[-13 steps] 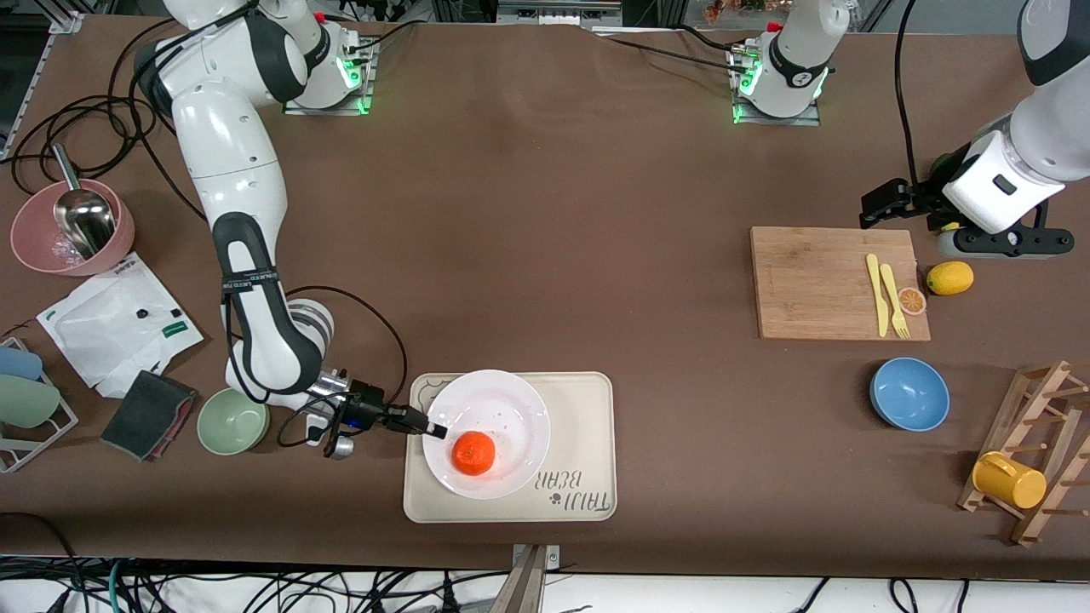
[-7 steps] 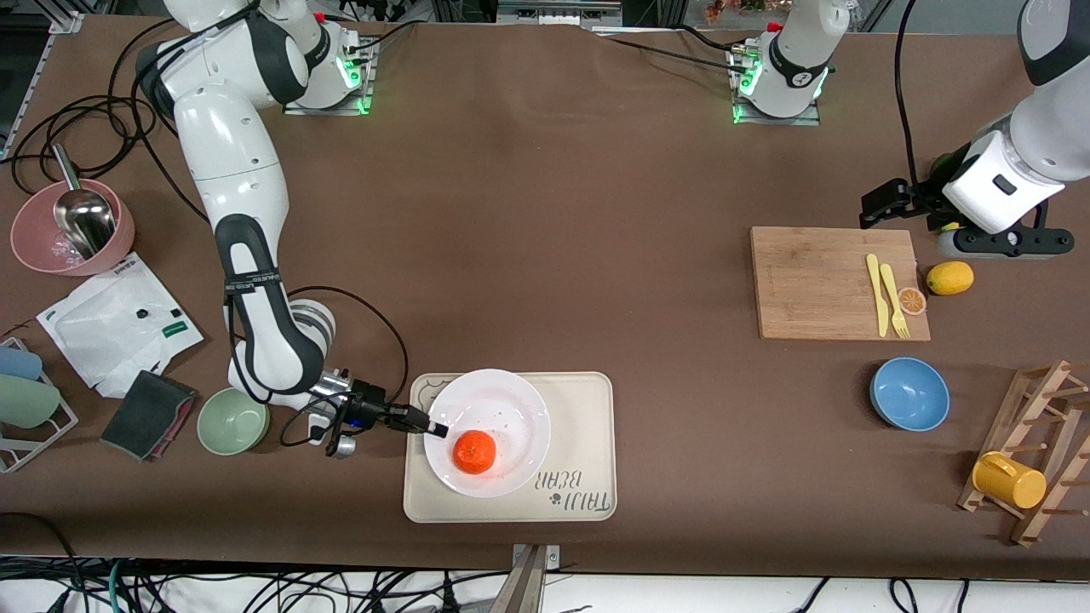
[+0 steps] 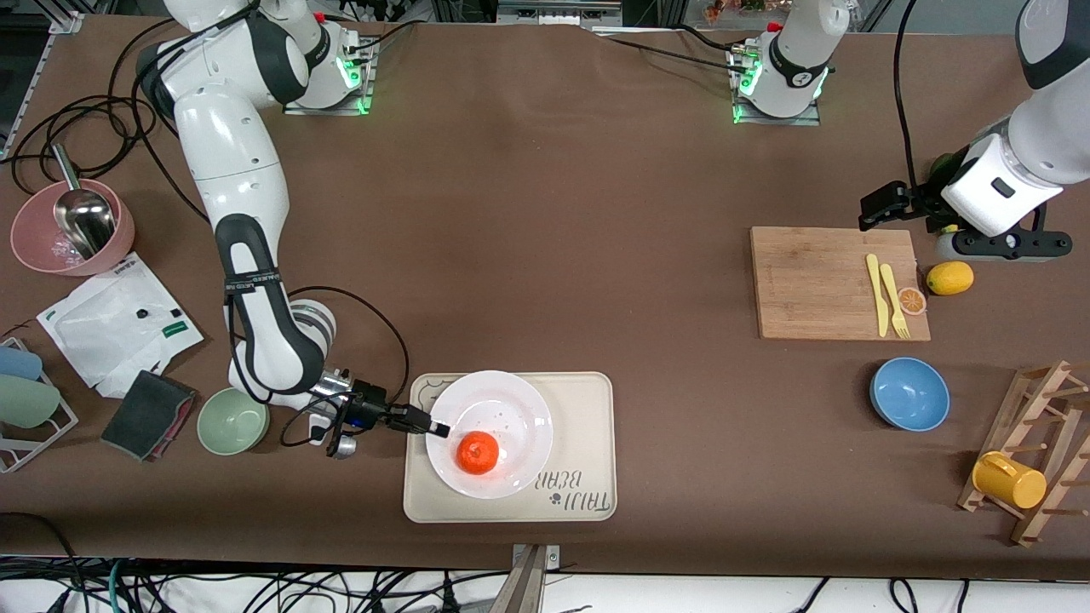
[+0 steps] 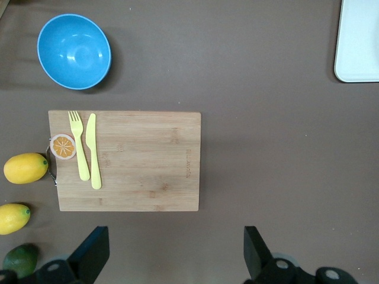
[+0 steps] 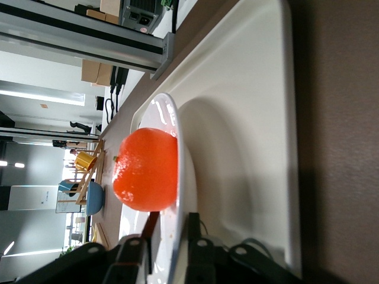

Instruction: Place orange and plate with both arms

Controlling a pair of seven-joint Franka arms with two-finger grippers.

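Low in the frame's middle, the right gripper (image 3: 438,428) straddles the rim of the plate (image 3: 502,396); whether it pinches or has let go cannot be told. The orange (image 3: 477,452) sits in the plate, which rests on the tray (image 3: 588,426). A clean release means opening fully and backing straight off the rim, so the plate is not dragged. At the frame's upper right, the left gripper (image 3: 881,204) waits wide open, holding nothing, by the cutting board (image 3: 817,281).

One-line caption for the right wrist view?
Right pincer straddling the rim of the plate, which carries the orange on the cream tray.
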